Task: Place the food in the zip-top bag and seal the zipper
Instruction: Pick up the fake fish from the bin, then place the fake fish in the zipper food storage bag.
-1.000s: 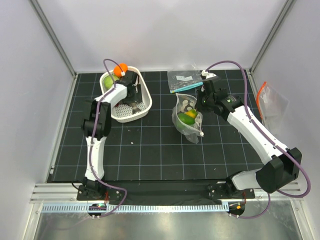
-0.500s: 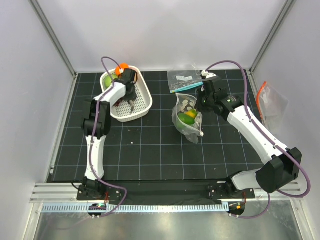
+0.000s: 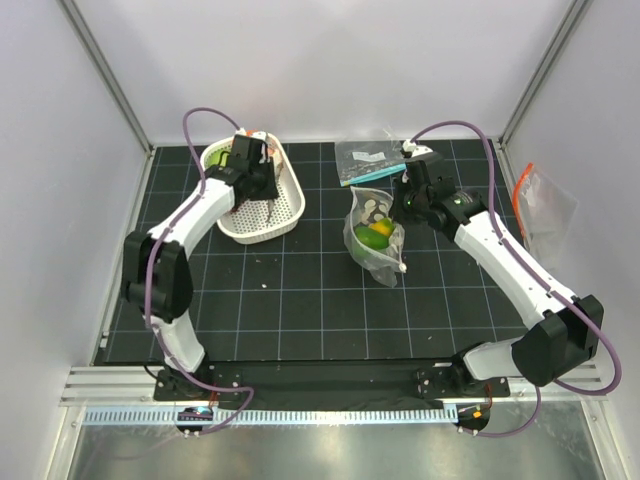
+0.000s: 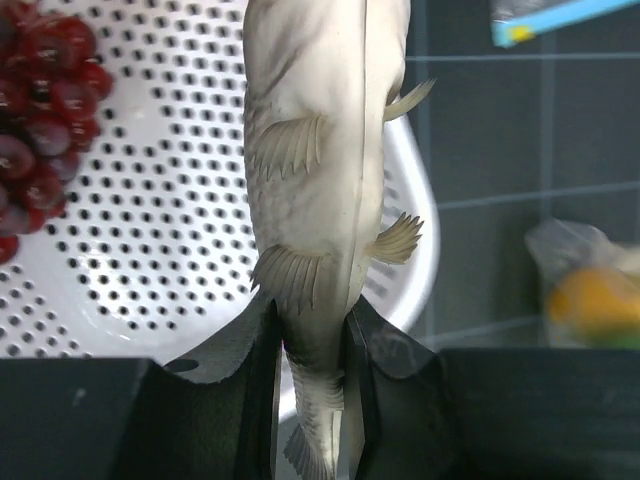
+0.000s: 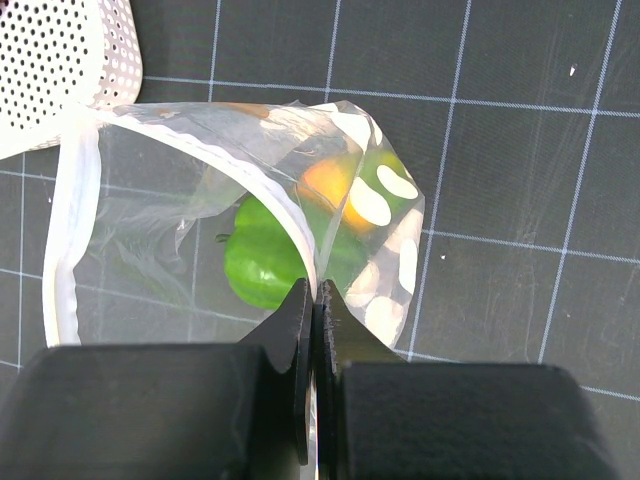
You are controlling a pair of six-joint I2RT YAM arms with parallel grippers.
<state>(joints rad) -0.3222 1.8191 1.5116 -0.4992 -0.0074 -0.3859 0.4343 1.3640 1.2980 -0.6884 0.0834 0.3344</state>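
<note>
Inside the white basket (image 4: 150,230), at its left end: purple grapes (image 4: 40,100), loose on the perforated floor. Over the basket's right half: left gripper (image 4: 312,345), fingers partly closed and clamped on the tail end of a grey toy fish (image 4: 310,150); whether the fish's head touches the basket cannot be told. Right of the basket, well apart on the black gridded mat (image 3: 300,290): zip-top bag (image 5: 140,200), clear with white oval dots, mouth gaping, zipper (image 5: 68,240) unsealed. Within the bag: one green piece (image 5: 260,265) and one orange-yellow piece (image 5: 328,185), side by side. At the bag's mouth edge: right gripper (image 5: 313,300), pinched fully shut on the plastic rim. Farther right of the basket, behind the dotted bag: smaller clear bag with teal strip (image 3: 368,153). Farthest right of the basket: clear bag with orange strip (image 3: 540,205).
</note>
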